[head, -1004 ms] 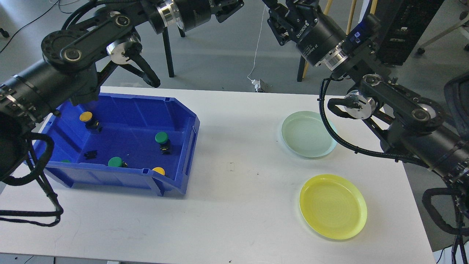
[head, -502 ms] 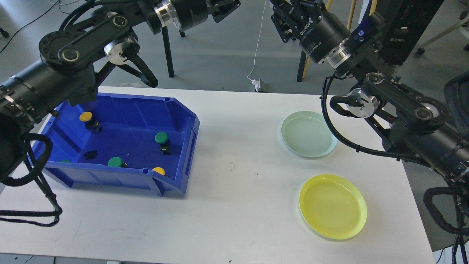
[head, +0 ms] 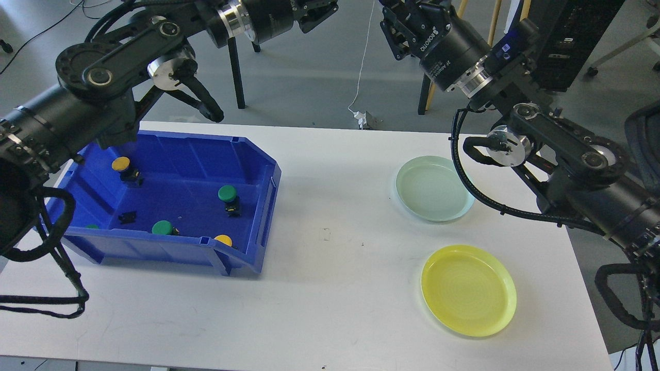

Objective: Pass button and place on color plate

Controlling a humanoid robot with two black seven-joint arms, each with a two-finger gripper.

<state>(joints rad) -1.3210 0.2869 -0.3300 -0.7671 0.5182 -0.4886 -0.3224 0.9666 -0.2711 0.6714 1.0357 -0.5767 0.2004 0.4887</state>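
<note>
A blue bin (head: 268, 196) on the left of the white table holds several buttons: a yellow one (head: 120, 164) at the back left, a green one (head: 227, 193), another green one (head: 162, 227) and a yellow one (head: 223, 239) at the front wall. A pale green plate (head: 434, 188) and a yellow plate (head: 468, 290) lie on the right, both bare. My left gripper (head: 320, 11) and right gripper (head: 393, 23) are raised high beyond the table's far edge, cut off by the top of the view. Their fingers do not show clearly.
A small black part (head: 127, 217) lies in the bin. Chair legs (head: 236, 72), a white cable with a plug (head: 363, 119) and a black cabinet (head: 567, 41) stand on the floor behind the table. The table (head: 330, 288) ends close to the plates on the right.
Both arms have shifted only slightly; the right gripper closed further. The buttons and plates have not moved.
</note>
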